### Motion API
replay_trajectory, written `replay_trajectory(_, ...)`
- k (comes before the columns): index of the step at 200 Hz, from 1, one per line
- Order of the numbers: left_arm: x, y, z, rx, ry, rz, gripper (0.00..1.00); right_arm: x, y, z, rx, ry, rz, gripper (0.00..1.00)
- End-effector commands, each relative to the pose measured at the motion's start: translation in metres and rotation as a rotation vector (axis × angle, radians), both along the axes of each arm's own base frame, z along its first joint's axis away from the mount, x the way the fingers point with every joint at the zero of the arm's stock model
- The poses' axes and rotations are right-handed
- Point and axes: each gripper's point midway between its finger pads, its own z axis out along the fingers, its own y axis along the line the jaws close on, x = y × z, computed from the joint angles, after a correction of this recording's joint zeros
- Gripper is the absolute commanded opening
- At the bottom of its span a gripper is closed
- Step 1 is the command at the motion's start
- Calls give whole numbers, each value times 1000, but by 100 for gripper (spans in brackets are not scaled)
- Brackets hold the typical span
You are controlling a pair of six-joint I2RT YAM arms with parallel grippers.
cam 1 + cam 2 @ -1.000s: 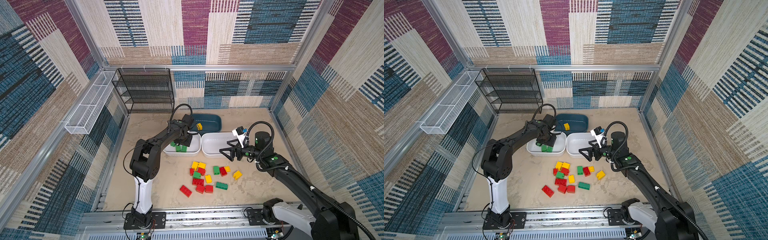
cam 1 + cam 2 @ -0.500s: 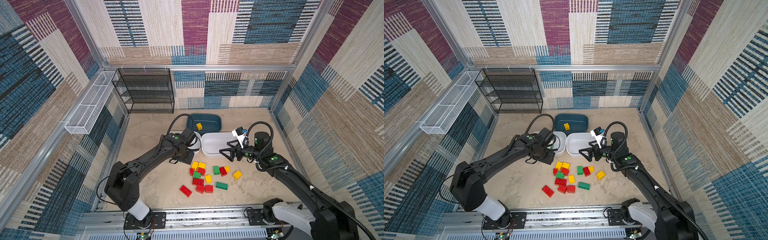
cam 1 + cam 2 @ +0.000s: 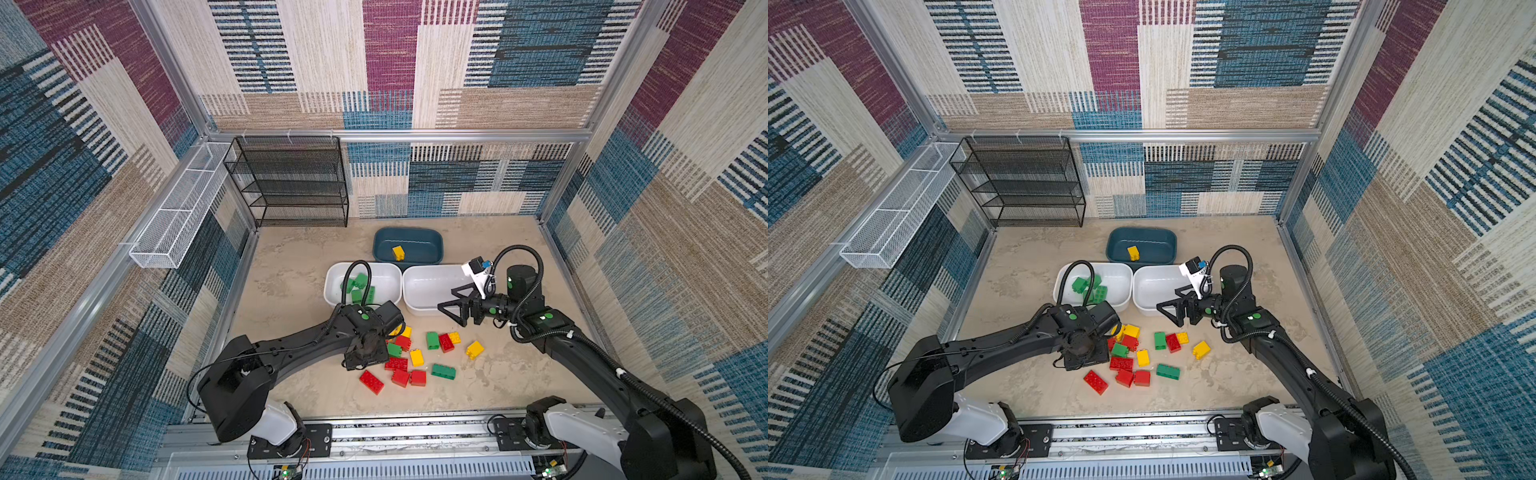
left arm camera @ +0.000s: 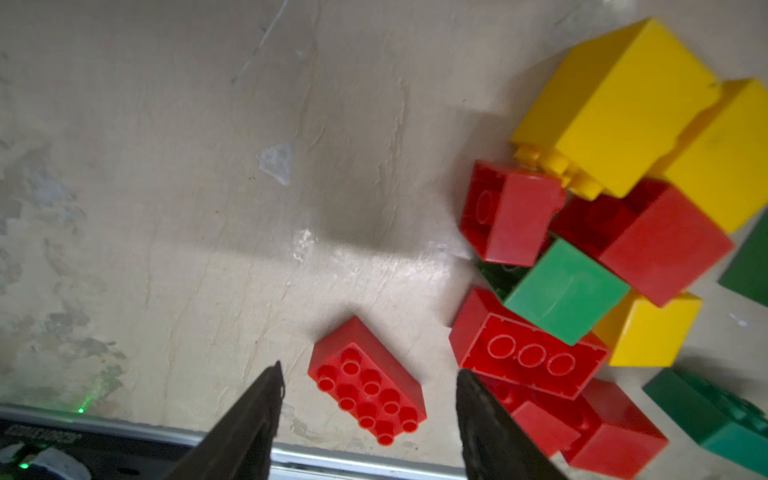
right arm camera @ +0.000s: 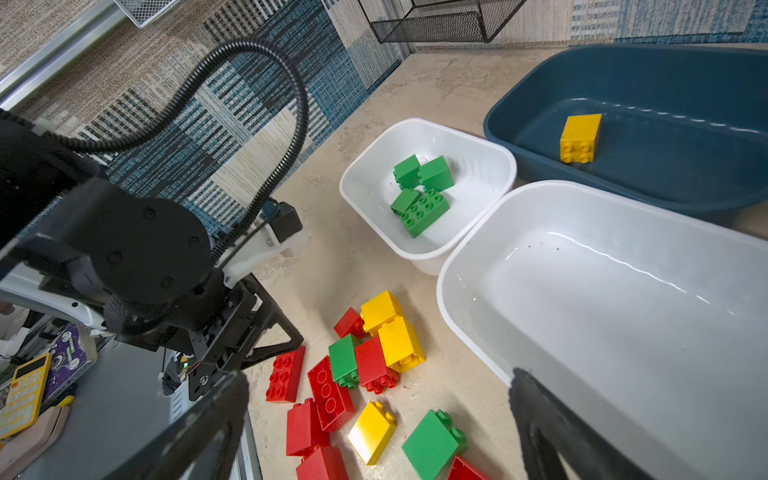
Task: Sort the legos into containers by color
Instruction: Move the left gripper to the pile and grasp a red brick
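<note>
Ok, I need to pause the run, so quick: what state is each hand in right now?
Left hand: open, holding nothing, pointed at a red brick.
Right hand: open, holding nothing.

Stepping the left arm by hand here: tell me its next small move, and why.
Probably lower the left gripper straight down over the long red brick. Its jaws are open, the brick lies studs up below and between them, apart from the pile, so there looks to be room to close on it.

Red, green, yellow legos (image 3: 417,358); two white tubs (image 3: 428,282), one teal tub (image 3: 419,245); black rack (image 3: 291,183); striped patchwork walls (image 3: 457,62).
</note>
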Motion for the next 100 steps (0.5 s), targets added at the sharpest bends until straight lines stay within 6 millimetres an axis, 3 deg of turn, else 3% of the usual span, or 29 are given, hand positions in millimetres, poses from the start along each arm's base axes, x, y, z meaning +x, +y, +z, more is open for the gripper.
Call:
replay_trajectory(1, -15, 2, -10, 6, 35, 181, 68, -2, 2, 4, 7, -9, 23, 99)
replay_trajectory(53, -25, 2, -24, 31, 39, 229, 66, -2, 2, 3, 6, -11, 24, 99)
replay_trajectory(100, -34, -1, -42, 46, 71, 222, 52, -4, 0, -2, -9, -7, 17, 99)
